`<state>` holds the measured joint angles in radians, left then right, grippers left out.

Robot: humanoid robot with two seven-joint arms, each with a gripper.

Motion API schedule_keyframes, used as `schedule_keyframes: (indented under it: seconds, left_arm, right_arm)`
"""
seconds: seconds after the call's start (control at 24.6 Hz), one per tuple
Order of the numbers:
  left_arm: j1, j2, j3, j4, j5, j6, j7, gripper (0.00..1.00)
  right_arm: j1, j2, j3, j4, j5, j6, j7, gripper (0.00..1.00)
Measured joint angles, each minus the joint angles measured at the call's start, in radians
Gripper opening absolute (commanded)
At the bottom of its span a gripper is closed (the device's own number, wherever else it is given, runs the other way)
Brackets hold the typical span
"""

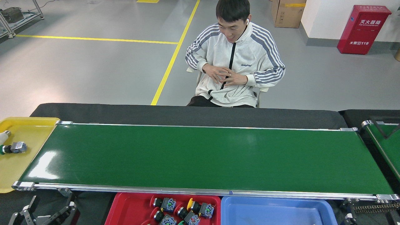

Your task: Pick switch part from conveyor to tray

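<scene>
the belt (200,156) carries no switch part; several already lie in the red tray (125,212) at the near rail. the left gripper (43,214) waits low beside the tray, fingers apart; the right gripper is partly in view beside the blue bin. best to hold off until a part arrives, then close squarely on its body.

A long black table (187,114) is seen w/ the big green conveyor (200,156) set on it. A yellow tray (18,168) is laid at the left end; a red tray (125,211) & blue bin (268,212) are set along the near side.
</scene>
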<state>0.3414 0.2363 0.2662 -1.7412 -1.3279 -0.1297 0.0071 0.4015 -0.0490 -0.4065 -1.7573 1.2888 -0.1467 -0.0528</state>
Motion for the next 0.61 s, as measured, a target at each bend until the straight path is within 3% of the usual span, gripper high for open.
schedule_keyframes:
  seconds: [0.24,0.61]
  left_arm:
    - [0.0,-0.02,0.006,-0.003,0.0,-0.054,0.006,1.0]
    - [0.039,-0.02,0.093,-0.005,0.0,-0.063,0.006,1.0]
  right_arm:
    - [0.0,-0.001,-0.033,0.0,-0.064,-0.1,0.051,1.0]
    - [0.0,-0.007,-0.042,0.0,-0.067,-0.162,0.067,1.0]
